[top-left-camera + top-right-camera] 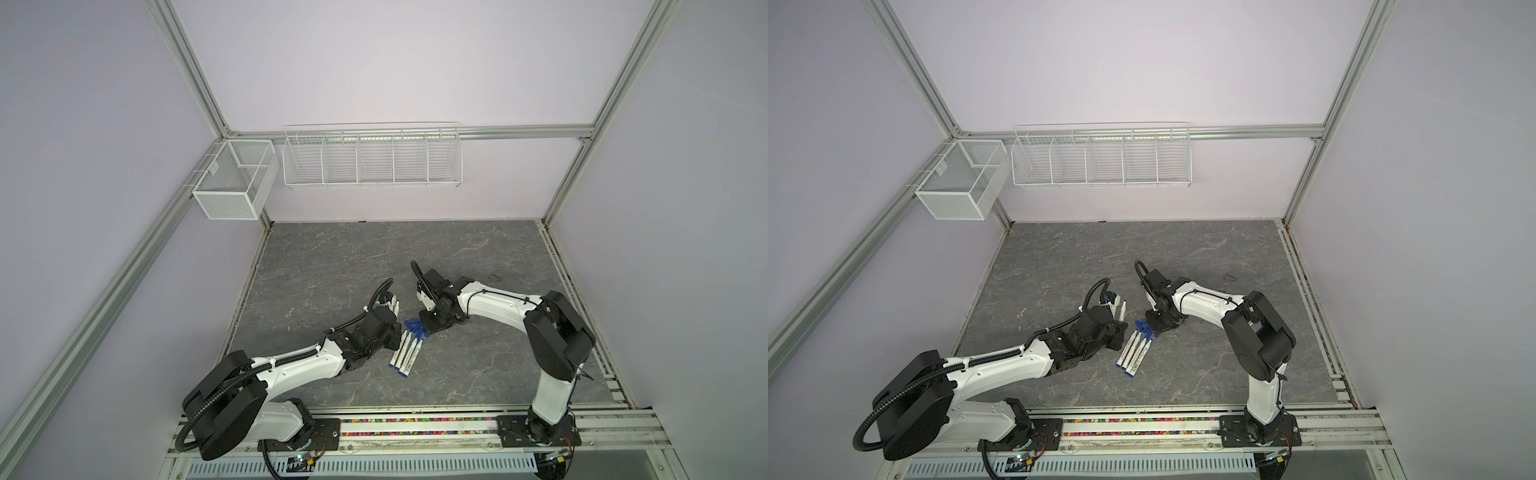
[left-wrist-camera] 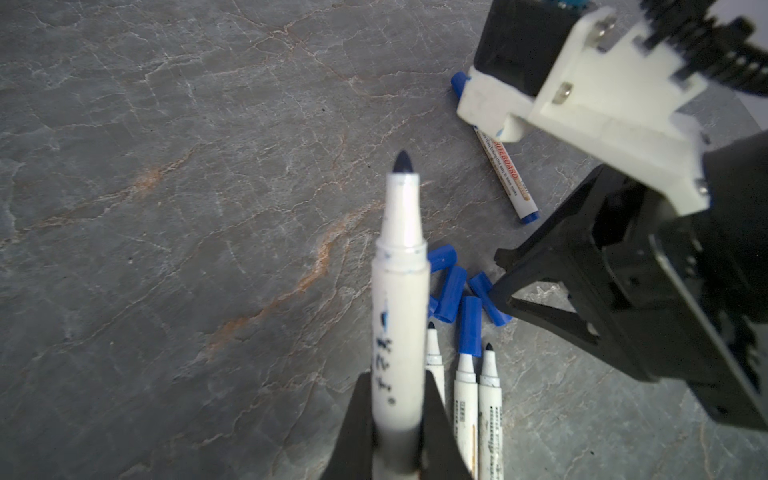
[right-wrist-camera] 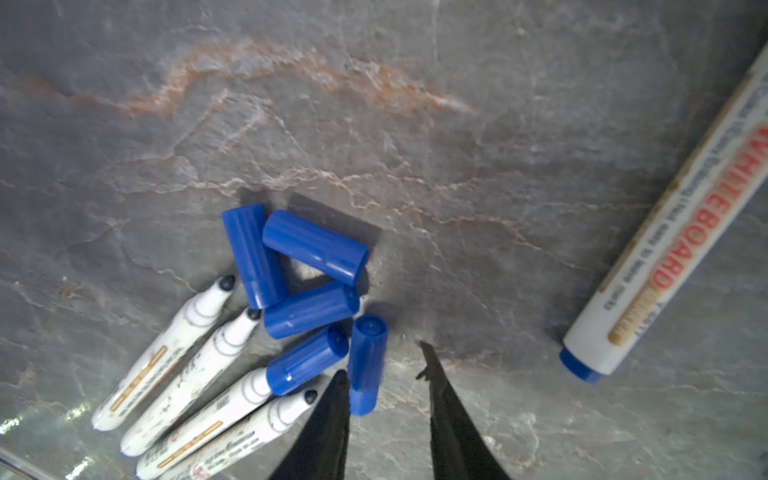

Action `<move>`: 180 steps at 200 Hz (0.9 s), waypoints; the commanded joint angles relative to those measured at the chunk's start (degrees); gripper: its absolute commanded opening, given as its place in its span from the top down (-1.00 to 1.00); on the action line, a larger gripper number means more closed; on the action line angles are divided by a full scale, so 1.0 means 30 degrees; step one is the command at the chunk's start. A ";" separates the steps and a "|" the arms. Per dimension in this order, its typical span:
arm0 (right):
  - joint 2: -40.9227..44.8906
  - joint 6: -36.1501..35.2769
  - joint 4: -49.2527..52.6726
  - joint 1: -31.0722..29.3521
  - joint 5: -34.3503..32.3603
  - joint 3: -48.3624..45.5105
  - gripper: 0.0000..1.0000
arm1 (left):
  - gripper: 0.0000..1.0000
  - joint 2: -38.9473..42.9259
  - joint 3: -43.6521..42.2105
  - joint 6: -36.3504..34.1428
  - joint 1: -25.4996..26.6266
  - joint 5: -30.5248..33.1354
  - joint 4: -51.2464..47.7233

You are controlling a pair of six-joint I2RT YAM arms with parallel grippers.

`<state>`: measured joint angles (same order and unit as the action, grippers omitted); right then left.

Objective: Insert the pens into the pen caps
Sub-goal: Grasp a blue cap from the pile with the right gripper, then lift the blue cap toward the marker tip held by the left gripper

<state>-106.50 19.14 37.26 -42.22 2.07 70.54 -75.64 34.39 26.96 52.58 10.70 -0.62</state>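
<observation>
My left gripper [image 2: 397, 376] is shut on a white pen [image 2: 401, 266], whose bare dark tip points away from the wrist, above the table. In both top views this pen [image 1: 397, 309] [image 1: 1124, 311] shows just left of the middle. Several pens [image 1: 405, 353] [image 3: 178, 357] lie side by side on the table; one of them wears a cap [image 3: 305, 359]. Beside their tips lies a cluster of loose blue pen caps [image 3: 311, 245] [image 1: 413, 326]. My right gripper [image 3: 382, 358] is down at the cluster, open, with one loose cap [image 3: 368, 361] between its fingers, against one finger only.
Another pen [image 3: 681, 232] [image 2: 505, 174] with a printed label lies apart from the row, by the right arm. Two white wire baskets [image 1: 374, 160] [image 1: 235, 178] hang on the walls, one on the back and one on the left. The grey stone-patterned table [image 1: 332, 266] ends at metal frame rails.
</observation>
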 commanded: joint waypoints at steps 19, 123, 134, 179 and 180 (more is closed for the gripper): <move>-0.0883 -0.0559 0.0961 -0.0495 -0.1083 0.0706 0.32 | 1.00 0.0195 -0.0020 0.0260 0.0111 0.0215 -0.0144; -0.1803 -0.0711 0.1694 -0.1016 -0.2737 0.1456 0.55 | 1.00 0.0160 0.0039 0.0223 0.0111 0.0107 -0.0203; -0.1797 -0.0661 0.1659 -0.1001 -0.2765 0.1459 0.62 | 1.00 0.0138 0.0052 0.0189 0.0111 0.0038 -0.0208; -0.0021 -0.0419 0.0533 -0.0609 -0.2243 0.0686 0.74 | 1.00 0.0113 0.0124 -0.0235 0.0149 -0.0700 -0.0173; 0.0059 -0.0381 0.0459 -0.0563 -0.2198 0.0642 0.74 | 1.00 0.0109 0.0116 -0.0246 0.0145 -0.0727 -0.0173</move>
<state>-110.52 17.56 40.38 -44.93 -5.10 74.13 -75.64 34.39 26.92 52.58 10.15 -0.99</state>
